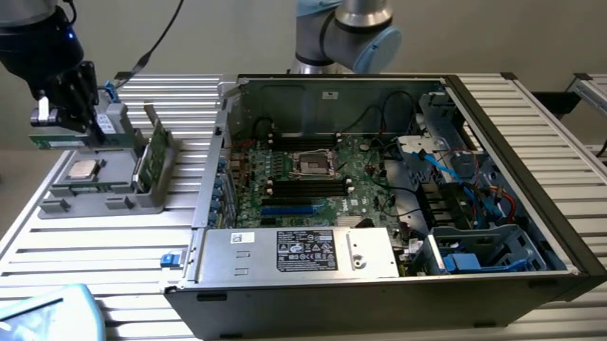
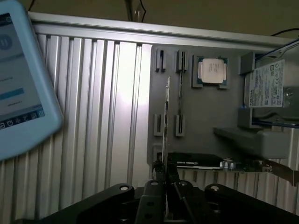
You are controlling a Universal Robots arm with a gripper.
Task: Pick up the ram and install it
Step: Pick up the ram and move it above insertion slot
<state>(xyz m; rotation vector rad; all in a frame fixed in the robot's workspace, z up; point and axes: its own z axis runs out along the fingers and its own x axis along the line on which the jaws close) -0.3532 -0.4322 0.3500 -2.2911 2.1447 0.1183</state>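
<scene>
The pincer (image 1: 65,128) is clenched on the ram (image 1: 43,142) above the grey holder (image 1: 104,202); the ram's lower edge hangs clear; the computer case (image 1: 332,312) stands beside the holder.

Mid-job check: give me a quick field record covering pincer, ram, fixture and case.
pincer: shut on the ram
ram: in the air, long side roughly level, by the fixture's end, well away from the case
fixture: gray, on the slatted table, at the exterior view's left of the case
on fixture: processor chip lying flat; green card standing on edge
case: open, motherboard exposed
memory slots: black, ram not installed
</scene>
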